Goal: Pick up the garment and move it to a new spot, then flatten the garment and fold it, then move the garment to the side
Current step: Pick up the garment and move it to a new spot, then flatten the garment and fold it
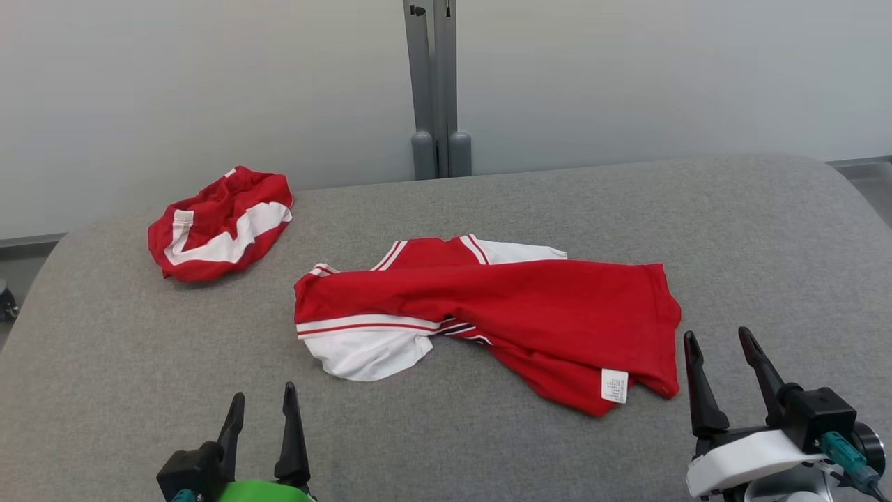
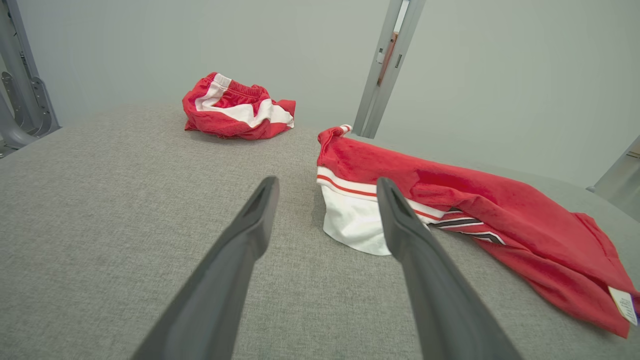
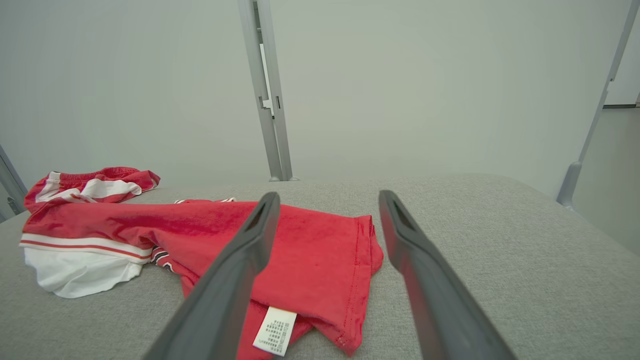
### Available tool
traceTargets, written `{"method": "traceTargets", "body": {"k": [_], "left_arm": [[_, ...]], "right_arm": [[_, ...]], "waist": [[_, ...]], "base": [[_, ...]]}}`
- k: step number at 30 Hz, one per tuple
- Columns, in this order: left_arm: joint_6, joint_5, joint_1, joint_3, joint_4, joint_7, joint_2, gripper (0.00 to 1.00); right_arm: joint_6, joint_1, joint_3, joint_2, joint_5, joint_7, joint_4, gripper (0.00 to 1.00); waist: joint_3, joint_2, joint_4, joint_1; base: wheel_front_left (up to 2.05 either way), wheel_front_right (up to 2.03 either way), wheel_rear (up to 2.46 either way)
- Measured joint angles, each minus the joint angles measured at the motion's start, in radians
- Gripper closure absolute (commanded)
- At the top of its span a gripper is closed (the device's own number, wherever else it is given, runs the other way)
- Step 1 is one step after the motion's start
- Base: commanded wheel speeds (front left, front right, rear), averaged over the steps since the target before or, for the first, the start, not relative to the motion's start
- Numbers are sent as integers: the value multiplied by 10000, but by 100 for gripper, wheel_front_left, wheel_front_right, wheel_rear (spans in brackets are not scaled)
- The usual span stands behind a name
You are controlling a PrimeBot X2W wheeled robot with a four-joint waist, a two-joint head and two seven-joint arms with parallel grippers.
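The light, limp garment [image 1: 529, 314] likely sags; pinch its hem [image 1: 670, 328] and white sleeve [image 1: 369, 352], near the empty, wide-spread right end effector [image 1: 717, 332] and left end effector [image 1: 264, 390].

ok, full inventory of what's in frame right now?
shirt: 1, red with white sleeves and stripes, lying rumpled at the middle of the table
care label: 1, white, on the shirt's near right hem
bundled garment: 1, red and white, far left of the table
table: 1, grey fabric top, under both garments
metal posts: 2 side by side, grey, behind the table's far edge
wall: 1, pale grey, behind the table
left hand: 1, dark fingers, open, near left, holding nothing
right hand: 1, dark fingers, open, near right beside the shirt's hem, holding nothing
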Motion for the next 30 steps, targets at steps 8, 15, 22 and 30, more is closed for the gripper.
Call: {"method": "traceTargets", "body": {"k": [8,15,22,30], "left_arm": [[98,-36,-12,-228,36,0,-6,0],[136,8,-22,-255,54,0,-6,0],[121,48,-35,-349,201,0,-6,0],[-255,153,-1401,-1053,2257,81,-17,0]], "right_arm": [[0,-8,50,0,19,0,31,0],[0,-22,27,0,19,0,61,0],[0,-35,13,0,48,0,61,0],[0,-137,92,0,48,0,54,0]], "waist": [[12,0,-2,0],[28,0,21,0],[84,0,7,0],[391,0,4,0]], "base": [[0,0,0],[0,0,0],[0,0,0],[0,0,0]]}}
